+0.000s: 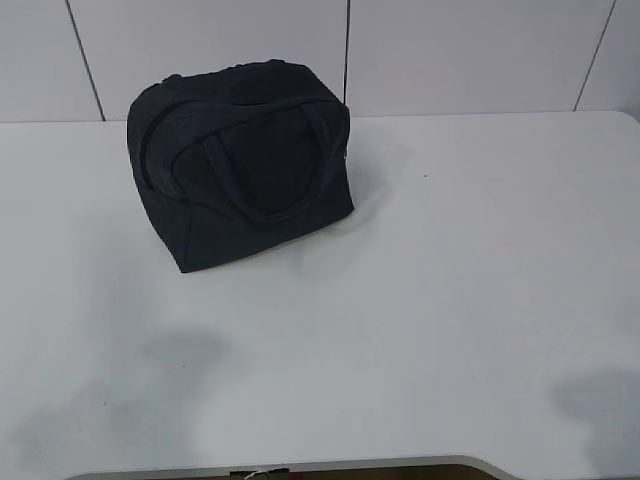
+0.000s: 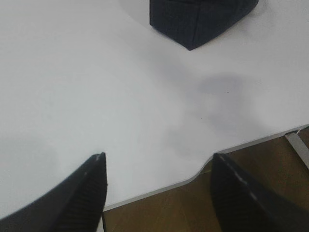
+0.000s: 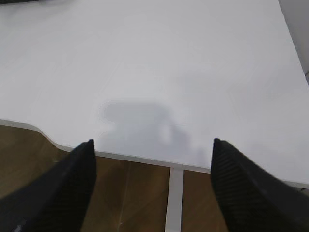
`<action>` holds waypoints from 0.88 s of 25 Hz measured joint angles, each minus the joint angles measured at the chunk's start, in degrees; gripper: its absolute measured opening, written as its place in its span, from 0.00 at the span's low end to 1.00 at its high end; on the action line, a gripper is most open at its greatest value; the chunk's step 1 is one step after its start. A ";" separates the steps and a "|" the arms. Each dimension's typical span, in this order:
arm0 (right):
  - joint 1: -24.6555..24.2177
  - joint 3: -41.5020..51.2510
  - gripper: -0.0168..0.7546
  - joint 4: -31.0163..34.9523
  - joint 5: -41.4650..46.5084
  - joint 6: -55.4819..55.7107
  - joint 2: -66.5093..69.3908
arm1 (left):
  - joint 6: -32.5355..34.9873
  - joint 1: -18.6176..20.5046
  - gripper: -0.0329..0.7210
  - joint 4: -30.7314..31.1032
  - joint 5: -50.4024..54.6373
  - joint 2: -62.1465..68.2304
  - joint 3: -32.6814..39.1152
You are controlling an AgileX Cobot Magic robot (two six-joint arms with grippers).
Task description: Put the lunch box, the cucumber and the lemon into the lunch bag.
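Exterior view, lunch bag: A dark navy lunch bag [image 1: 240, 165] stands on the white bench [image 1: 420, 300], toward the far edge and left of the middle, its loop handle [image 1: 268, 190] lying against the side that faces the camera; whether its top is zipped cannot be told.
Exterior view, arms: Neither arm shows; only soft grey shadows fall on the bench nearer than the lunch bag, one to its left, one far to its right.
Exterior view, backdrop: A pale panelled wall [image 1: 470, 55] rises behind the lunch bag.
Left wrist view, left end effector: The left end effector [image 2: 157, 169] hangs released, black fingers [image 2: 87, 198] spread with nothing between them, over the bench's near edge and well apart from the lunch bag [image 2: 198, 19], whose lower corner juts in at the top of the view.
Left wrist view, floor: Brown floor [image 2: 169, 208] shows below the bench edge.
Right wrist view, right end effector: The right end effector [image 3: 153, 145] is likewise released and empty, its fingers [image 3: 241, 188] wide above the bench edge; the lunch bag is at most a dark sliver at the top left corner.
Lunch box, cucumber, lemon: Not seen in any view.
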 joint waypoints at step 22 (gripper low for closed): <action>0.72 0.00 0.78 0.00 -0.12 0.00 0.00 | 0.00 10.80 0.65 -0.14 0.00 0.00 0.00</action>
